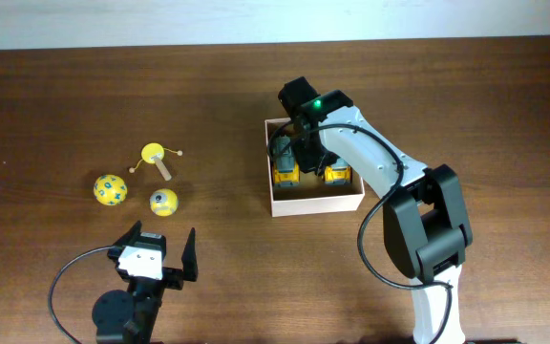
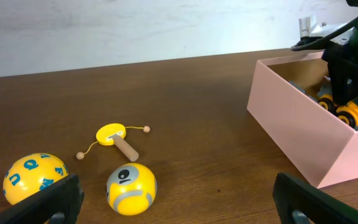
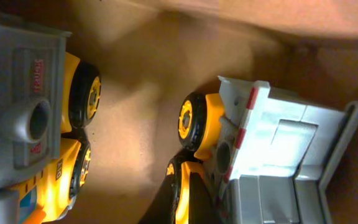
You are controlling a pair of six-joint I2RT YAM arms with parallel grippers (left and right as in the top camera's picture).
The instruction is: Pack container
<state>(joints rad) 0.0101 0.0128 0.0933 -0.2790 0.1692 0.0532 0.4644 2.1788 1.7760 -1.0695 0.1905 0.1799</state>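
The container (image 1: 318,204) is a shallow white box with a tan floor, right of the table's centre; in the left wrist view its near wall (image 2: 297,127) looks pinkish. Two yellow-and-grey toy trucks lie inside, one left (image 1: 285,172) and one right (image 1: 337,175). My right gripper (image 1: 306,156) reaches down between them. In the right wrist view its dark fingers (image 3: 191,205) are shut beside the right truck's wheels (image 3: 191,121), with nothing clearly held. My left gripper (image 1: 160,239) stands wide open and empty near the front edge, its fingertips (image 2: 48,199) framing bare table.
Left of the container lie a yellow ball with blue marks (image 1: 110,189), a yellow-and-grey ball (image 1: 163,202) and a small yellow rattle drum on a wooden stick (image 1: 155,155). All three also show in the left wrist view: blue-marked ball (image 2: 35,177), grey ball (image 2: 131,188), drum (image 2: 115,137).
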